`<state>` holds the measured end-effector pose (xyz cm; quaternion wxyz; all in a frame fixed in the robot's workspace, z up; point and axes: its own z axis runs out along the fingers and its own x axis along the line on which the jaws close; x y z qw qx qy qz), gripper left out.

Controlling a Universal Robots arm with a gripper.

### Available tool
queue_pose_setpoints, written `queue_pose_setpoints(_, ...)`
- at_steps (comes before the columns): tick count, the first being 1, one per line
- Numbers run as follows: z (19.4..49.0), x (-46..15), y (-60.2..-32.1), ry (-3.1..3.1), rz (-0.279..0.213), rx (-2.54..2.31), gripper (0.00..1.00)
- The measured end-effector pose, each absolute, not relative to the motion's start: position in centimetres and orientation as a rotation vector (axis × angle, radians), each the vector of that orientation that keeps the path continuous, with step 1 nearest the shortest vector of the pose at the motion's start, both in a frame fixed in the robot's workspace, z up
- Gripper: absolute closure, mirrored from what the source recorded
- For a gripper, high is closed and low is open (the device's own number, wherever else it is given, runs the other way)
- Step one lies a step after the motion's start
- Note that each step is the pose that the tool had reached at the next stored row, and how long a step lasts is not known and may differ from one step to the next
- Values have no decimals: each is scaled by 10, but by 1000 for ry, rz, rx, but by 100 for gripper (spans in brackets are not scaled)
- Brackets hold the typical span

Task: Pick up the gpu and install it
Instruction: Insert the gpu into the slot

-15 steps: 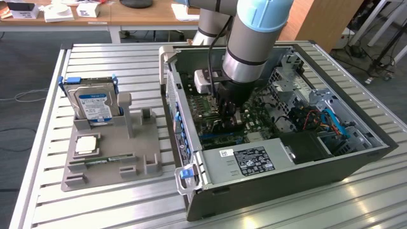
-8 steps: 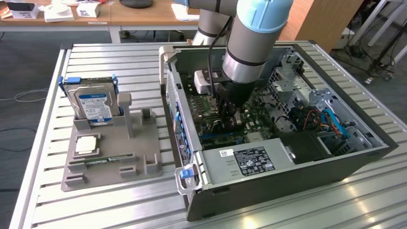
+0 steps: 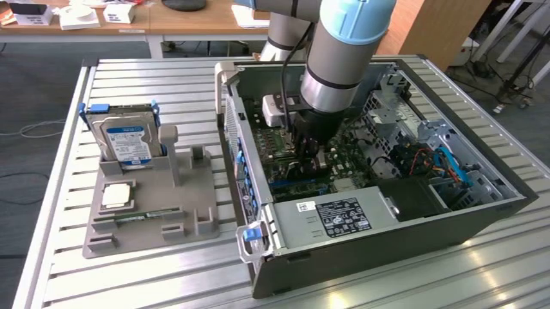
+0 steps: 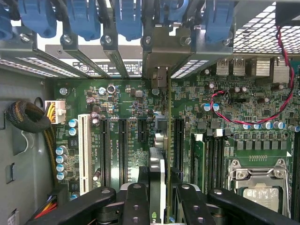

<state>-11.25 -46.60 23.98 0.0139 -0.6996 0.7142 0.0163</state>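
Gripping the gpu (image 4: 164,140) edge-on, gripper (image 4: 161,197) hangs between motherboard slots (image 4: 123,145).

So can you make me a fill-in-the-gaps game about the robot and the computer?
1. The gripper is reaching inside the open computer ____.
2. The gpu stands on edge above the green ____.
3. The hard drive in the grey holder has a ____ label.
4. The gripper is shut on the ____.

Missing words: case; motherboard; blue; gpu
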Motion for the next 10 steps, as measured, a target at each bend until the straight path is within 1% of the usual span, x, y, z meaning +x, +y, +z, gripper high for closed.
queue_pose_setpoints(10,239,-113,-466,2224,51,-2178,71)
